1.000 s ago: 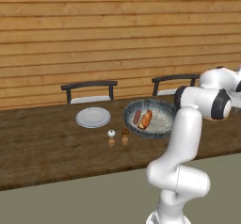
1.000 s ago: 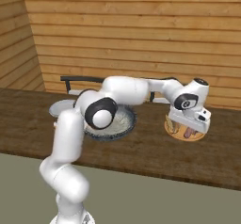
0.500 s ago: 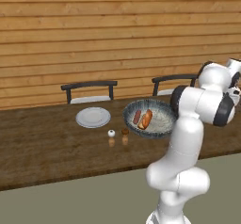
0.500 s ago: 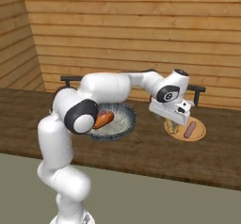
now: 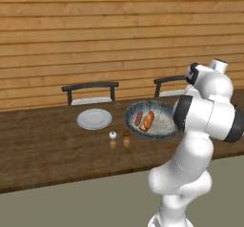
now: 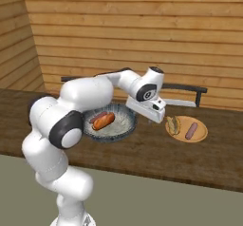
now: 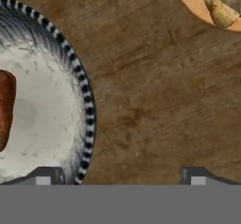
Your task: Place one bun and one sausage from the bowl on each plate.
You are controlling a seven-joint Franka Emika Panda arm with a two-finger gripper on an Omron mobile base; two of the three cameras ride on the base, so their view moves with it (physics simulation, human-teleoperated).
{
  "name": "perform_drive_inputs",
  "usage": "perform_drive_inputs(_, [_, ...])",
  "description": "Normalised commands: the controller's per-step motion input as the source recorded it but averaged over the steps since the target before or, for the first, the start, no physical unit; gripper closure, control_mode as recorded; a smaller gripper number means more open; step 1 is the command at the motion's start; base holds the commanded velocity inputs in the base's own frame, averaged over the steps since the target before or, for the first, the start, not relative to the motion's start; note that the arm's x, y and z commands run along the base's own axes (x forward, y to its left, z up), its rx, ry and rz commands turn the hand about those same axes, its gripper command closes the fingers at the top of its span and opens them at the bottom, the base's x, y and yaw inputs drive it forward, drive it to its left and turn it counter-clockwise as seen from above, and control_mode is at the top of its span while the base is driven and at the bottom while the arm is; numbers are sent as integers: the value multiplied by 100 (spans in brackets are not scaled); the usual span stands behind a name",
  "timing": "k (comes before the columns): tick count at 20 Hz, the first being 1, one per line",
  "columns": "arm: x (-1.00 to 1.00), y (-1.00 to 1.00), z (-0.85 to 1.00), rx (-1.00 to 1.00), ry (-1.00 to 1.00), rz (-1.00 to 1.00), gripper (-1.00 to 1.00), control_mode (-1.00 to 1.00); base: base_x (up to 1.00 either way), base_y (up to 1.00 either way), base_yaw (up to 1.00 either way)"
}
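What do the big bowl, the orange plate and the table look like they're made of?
The bowl looks like glazed ceramic: speckled pale inside, dark streaked rim. The orange plate could be terracotta or plastic; flat matte colour leaves it open. The table looks like dark stained wood, with visible grain and a dull finish.

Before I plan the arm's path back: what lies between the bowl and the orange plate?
Bare wooden table in the hand view; nothing lies between the bowl and the orange plate. The open hand hovers above that stretch.
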Motion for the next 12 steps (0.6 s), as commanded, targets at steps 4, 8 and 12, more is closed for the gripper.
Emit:
perform_drive_inputs(4, [6,96,3,10,8,1,-100,-100,0,0,0])
perform_drive_inputs(8, [7,100,0,6,9,0,-100,-100,0,0,0])
perform_drive_inputs(12, [32,100,0,2,15,-3,-100,-100,0,0,0])
